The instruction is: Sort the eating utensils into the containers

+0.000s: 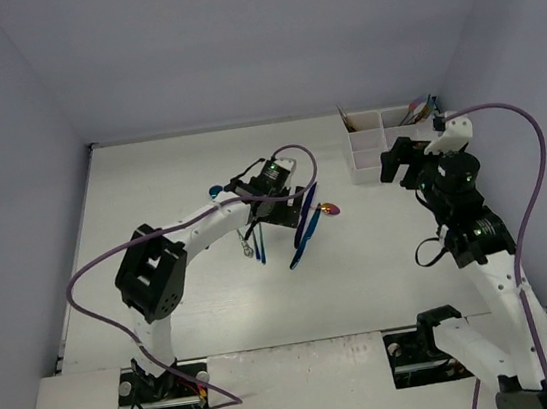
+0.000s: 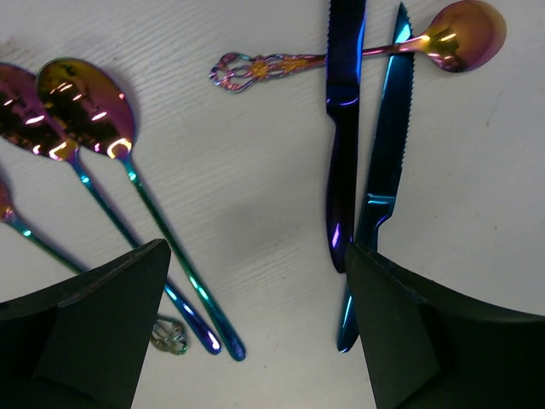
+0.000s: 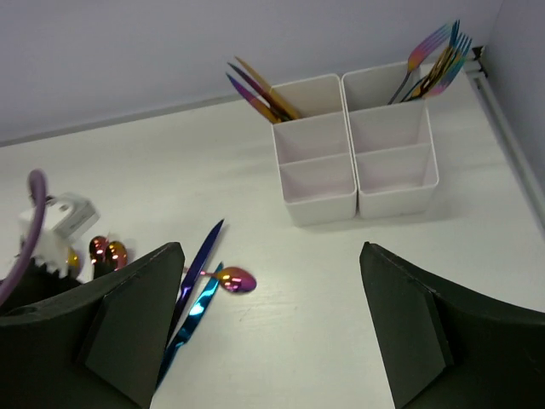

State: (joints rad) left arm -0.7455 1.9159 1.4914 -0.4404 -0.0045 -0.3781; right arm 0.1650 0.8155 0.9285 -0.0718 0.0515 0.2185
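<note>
Table: white, faintly grained top, with a seam across near the front.
Walls: plain pale lilac-grey, closing in three sides.
Edge strip: pale rail along the table's right side.

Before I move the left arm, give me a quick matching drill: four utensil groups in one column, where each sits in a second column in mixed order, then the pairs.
Things
1. forks
2. two blue knives
3. ornate-handled spoon
4. two long-handled spoons

Places
A. flat on the table, left of the knives in the left wrist view
B. standing in the back right compartment of the tray
C. lying side by side on the table
D. lying crosswise to the knife blades

Pairs: 1-B, 2-C, 3-D, 4-A
</note>
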